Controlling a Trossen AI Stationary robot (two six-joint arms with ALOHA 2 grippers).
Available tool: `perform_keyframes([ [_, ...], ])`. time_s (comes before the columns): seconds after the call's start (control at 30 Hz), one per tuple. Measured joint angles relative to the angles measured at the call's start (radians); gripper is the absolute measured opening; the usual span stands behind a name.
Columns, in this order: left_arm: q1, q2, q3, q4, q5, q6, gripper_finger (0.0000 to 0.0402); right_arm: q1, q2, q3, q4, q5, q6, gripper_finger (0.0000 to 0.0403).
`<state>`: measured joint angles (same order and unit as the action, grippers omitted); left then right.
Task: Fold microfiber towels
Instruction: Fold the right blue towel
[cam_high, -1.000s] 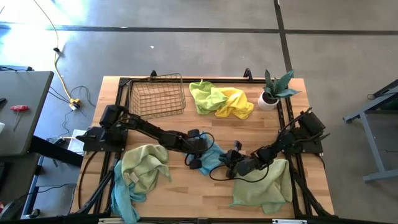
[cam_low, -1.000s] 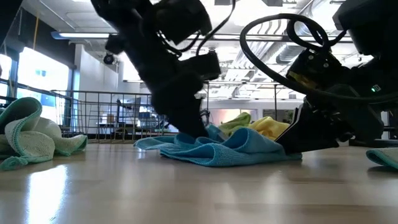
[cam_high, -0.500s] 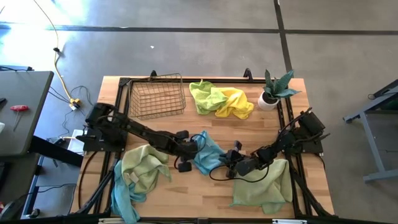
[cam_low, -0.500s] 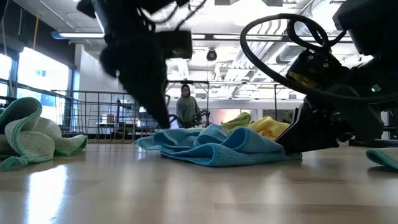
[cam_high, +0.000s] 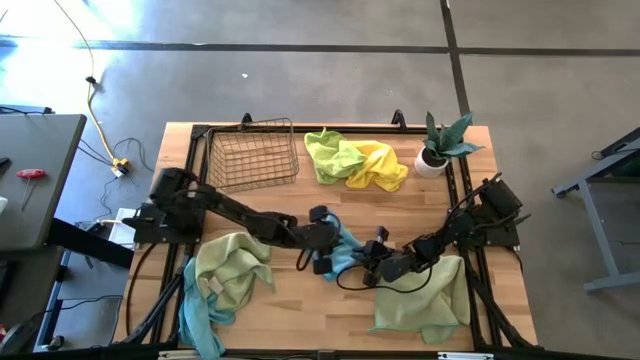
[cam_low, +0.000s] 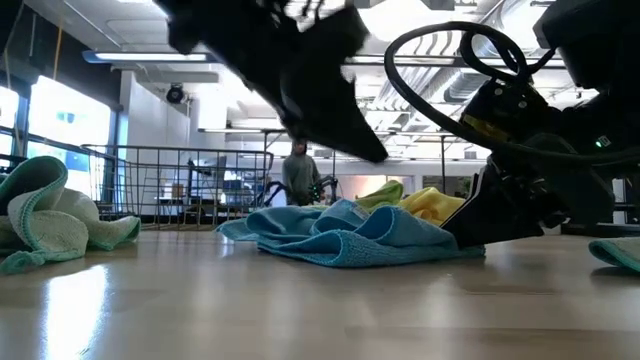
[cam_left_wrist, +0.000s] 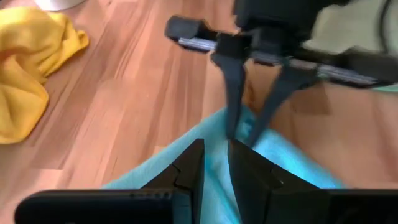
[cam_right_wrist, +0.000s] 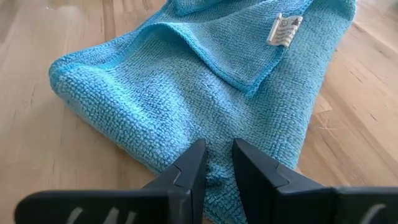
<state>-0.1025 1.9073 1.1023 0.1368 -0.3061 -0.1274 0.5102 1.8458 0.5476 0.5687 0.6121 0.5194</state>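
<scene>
A light blue towel (cam_high: 346, 250) lies bunched and folded over on the table's middle (cam_low: 340, 235). My right gripper (cam_high: 372, 263) is low at its right end and shut on it (cam_right_wrist: 219, 149). My left gripper (cam_high: 327, 254) hovers over the towel's left part (cam_low: 376, 150), its fingers close together (cam_left_wrist: 216, 146), with nothing hanging from it in the low view. Lime (cam_high: 335, 155) and yellow (cam_high: 382, 165) towels lie at the far side. Sage green towels (cam_high: 430, 300) lie near left (cam_high: 232, 268) and under my right arm. My right gripper pinches the blue towel's right-hand edge (cam_right_wrist: 219, 163) between its two fingers. The fingers come in low and nearly level from the table's right side. The towel lies slack on the table, a flap with a white tag (cam_right_wrist: 283, 28) folded over on top.
A wire basket (cam_high: 254, 155) stands at the far left and a potted plant (cam_high: 440, 148) at the far right. A teal towel (cam_high: 198, 318) hangs at the near left edge. A person (cam_low: 298, 172) stands in the room beyond the table.
My left gripper has left the blue towel's middle, gone toward the table's left edge past the towel's left end, then come back right and up over the towel. The towel stayed bunched in place meanwhile. My right gripper has kept its hold.
</scene>
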Motion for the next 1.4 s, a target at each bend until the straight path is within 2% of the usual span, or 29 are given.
perform_keyframes([
  [0.17,0.045,0.101,0.000,0.102,0.035,-0.017,0.0062,0.000,0.000,0.000,0.006,-0.001,-0.001,0.0073],
  [0.4,0.081,0.126,0.000,0.049,0.079,-0.029,0.0062,0.000,0.000,0.000,0.003,0.000,0.000,0.0073],
  [0.7,0.069,0.084,0.002,-0.170,0.145,-0.053,0.0062,0.000,0.000,0.001,-0.007,0.003,0.000,0.0073],
  [0.93,0.045,0.004,0.001,-0.347,0.149,-0.053,0.0062,0.000,-0.001,0.001,-0.011,0.005,0.008,0.0073],
  [1.27,0.006,-0.055,0.000,-0.691,0.105,-0.143,0.0062,0.000,-0.002,0.001,-0.017,-0.002,0.023,0.0073],
  [1.4,-0.010,-0.061,0.002,-0.769,0.075,-0.184,0.0062,0.000,-0.002,0.001,-0.016,-0.003,0.023,0.0073],
])
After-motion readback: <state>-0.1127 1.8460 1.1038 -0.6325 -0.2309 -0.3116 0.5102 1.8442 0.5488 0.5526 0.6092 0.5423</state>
